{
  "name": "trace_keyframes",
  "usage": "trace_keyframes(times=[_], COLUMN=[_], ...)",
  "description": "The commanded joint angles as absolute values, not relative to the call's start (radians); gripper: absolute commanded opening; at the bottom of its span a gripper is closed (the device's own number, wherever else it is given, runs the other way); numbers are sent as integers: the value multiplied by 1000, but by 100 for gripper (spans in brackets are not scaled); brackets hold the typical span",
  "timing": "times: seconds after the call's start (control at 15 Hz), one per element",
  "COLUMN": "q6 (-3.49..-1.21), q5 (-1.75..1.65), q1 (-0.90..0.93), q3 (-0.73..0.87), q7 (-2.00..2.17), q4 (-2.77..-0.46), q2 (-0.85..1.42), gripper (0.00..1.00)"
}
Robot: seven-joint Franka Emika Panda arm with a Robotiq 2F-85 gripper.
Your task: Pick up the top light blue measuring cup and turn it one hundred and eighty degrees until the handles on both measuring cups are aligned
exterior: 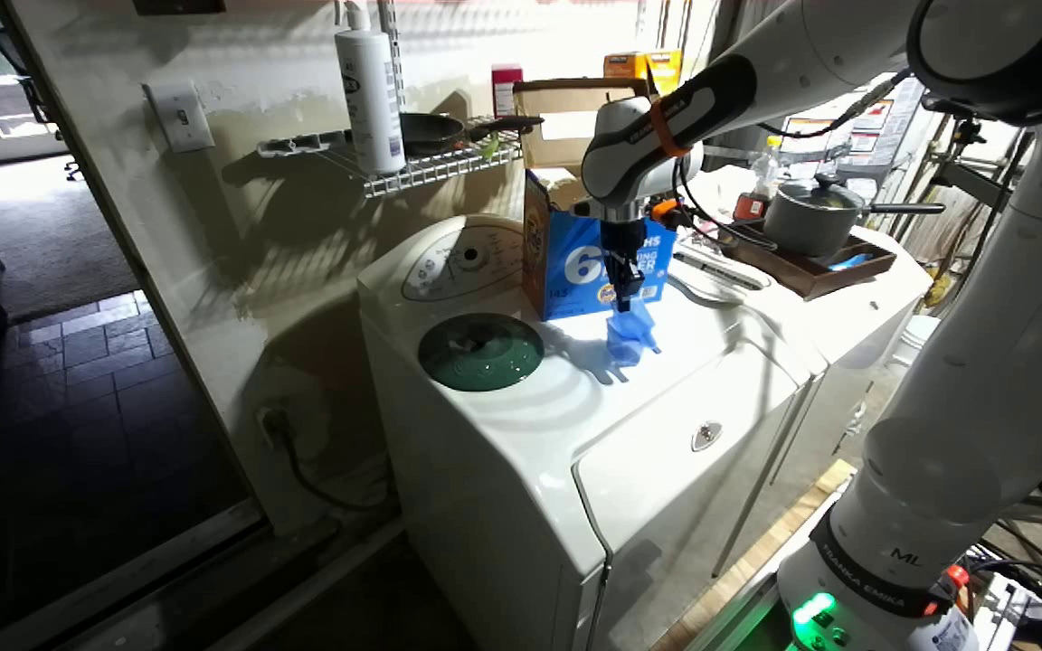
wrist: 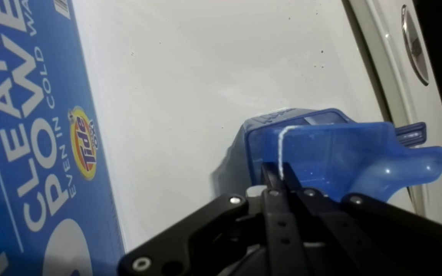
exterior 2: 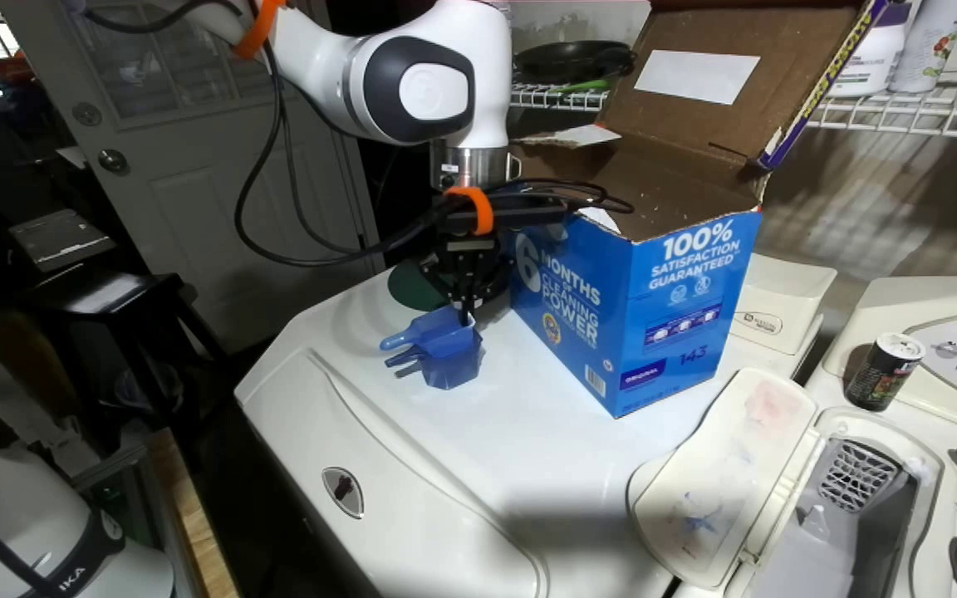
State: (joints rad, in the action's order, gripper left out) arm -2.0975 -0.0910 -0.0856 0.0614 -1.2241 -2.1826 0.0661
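Observation:
The top light blue measuring cup (wrist: 332, 153) shows in the wrist view and in an exterior view (exterior 2: 439, 329). My gripper (wrist: 280, 172) is shut on its rim wall, on the side away from its handle (wrist: 424, 165). The lower cup (exterior 2: 455, 370) stands on the white lid just beneath; its far rim (wrist: 294, 114) shows past the top cup. The lower handle (wrist: 413, 134) points almost the same way as the top one, slightly offset. The top cup overlaps the lower one's opening; I cannot tell whether it rests in it. My gripper also shows in both exterior views (exterior: 625, 298) (exterior 2: 466, 314).
The blue cardboard box (exterior 2: 578, 324) stands close beside the gripper, its flap up. A round green disc (exterior: 481, 351) lies on the white machine top (exterior: 530, 434). A tray with a pot (exterior: 815, 217) and an open white container (exterior 2: 827, 498) stand farther along.

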Motion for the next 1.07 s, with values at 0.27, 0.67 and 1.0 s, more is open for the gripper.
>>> trace_keyframes(times=[0.27, 0.67, 1.0], q6=[-2085, -2085, -2099], q5=[-102, -102, -110], q1=[-85, -77, -58], q3=[59, 52, 39], q7=[-1237, -1233, -1200], q4=[-2179, -2200, -2242], q2=[93, 44, -41], gripper=[28, 63, 98])
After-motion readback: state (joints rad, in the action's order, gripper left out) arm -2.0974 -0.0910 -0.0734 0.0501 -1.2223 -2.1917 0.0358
